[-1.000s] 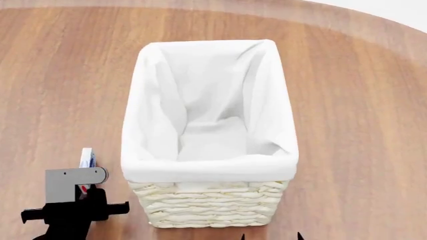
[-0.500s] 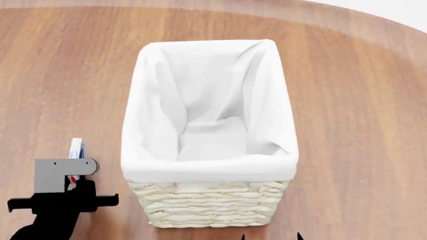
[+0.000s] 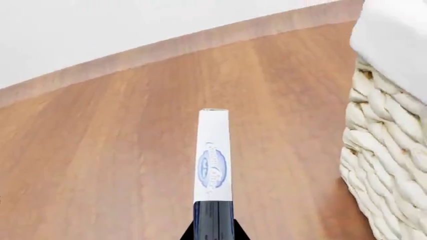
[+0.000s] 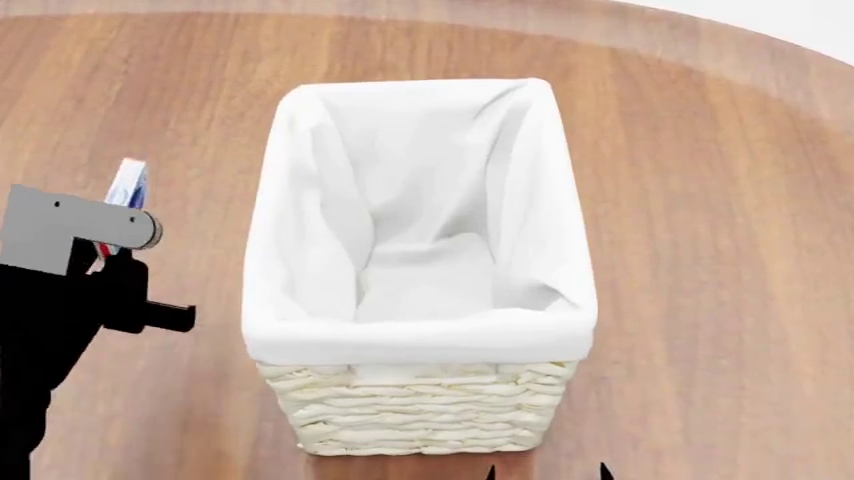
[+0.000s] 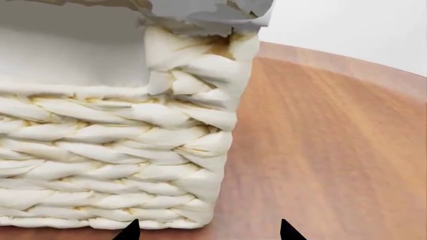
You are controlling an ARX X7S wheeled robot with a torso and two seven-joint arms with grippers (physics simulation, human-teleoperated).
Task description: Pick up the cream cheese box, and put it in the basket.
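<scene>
- Left gripper [image 4: 118, 232] is clamped on the cream cheese box [image 4: 127, 185], pinching it edge-on so the thin side with the blue logo sticks out past the fingers. You can see that clearly in the left wrist view, box [image 3: 213, 155] pointing away with the desk [image 3: 100, 165] well below it.
- So the box is off the desk, up in the air toward the left edge, beside the basket [image 4: 420, 410] but apart from it, not yet over the opening.
- The step now is the carry. I'd bring it across toward the right until the box is fully past the cloth liner [image 4: 287, 200] on the near-left wall, not just level with it.
- It looks about rim height from the head view, hard to say for sure, so I'd add a bit of clearance before crossing. Snagging the liner could drag the basket.
- Let go over the middle of the opening, low-ish, so the thin box drops flat and doesn't bounce off the rim.
- Right gripper [image 5: 208, 231] only shows two dark fingertips [image 5: 130, 231] spread apart, holding nothing, parked by the basket's front corner near the desk's front edge. Leave it there.
</scene>
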